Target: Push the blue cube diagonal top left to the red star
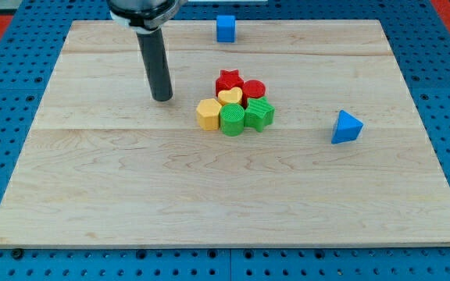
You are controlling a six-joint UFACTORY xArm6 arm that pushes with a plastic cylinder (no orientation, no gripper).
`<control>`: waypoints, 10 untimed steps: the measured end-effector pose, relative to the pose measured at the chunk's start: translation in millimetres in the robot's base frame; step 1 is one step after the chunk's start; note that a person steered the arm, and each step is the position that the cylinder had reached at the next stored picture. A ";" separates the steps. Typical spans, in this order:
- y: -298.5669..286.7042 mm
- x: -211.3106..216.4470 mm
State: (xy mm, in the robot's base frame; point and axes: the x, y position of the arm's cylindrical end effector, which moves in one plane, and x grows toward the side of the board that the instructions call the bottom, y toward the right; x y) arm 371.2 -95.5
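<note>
The blue cube [225, 28] sits near the board's top edge, a little right of centre. The red star [228, 80] lies below it in a tight cluster at mid-board, at the cluster's top left. My tip [162, 98] rests on the board to the left of the cluster, well below and left of the blue cube, touching no block.
The cluster also holds a red cylinder [254, 90], a yellow heart [230, 97], a yellow hexagon [208, 114], a green cylinder [232, 120] and a green star-like block [259, 114]. A blue triangle [346, 127] lies alone at the right. The wooden board [131, 203] sits on a blue pegboard.
</note>
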 end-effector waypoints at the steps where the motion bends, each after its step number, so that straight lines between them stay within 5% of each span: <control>1: 31.5 -18.5; 5: 142.5 -132.6; 7: 136.4 -178.4; 10: 55.6 -179.1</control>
State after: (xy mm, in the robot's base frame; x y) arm 192.1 -39.9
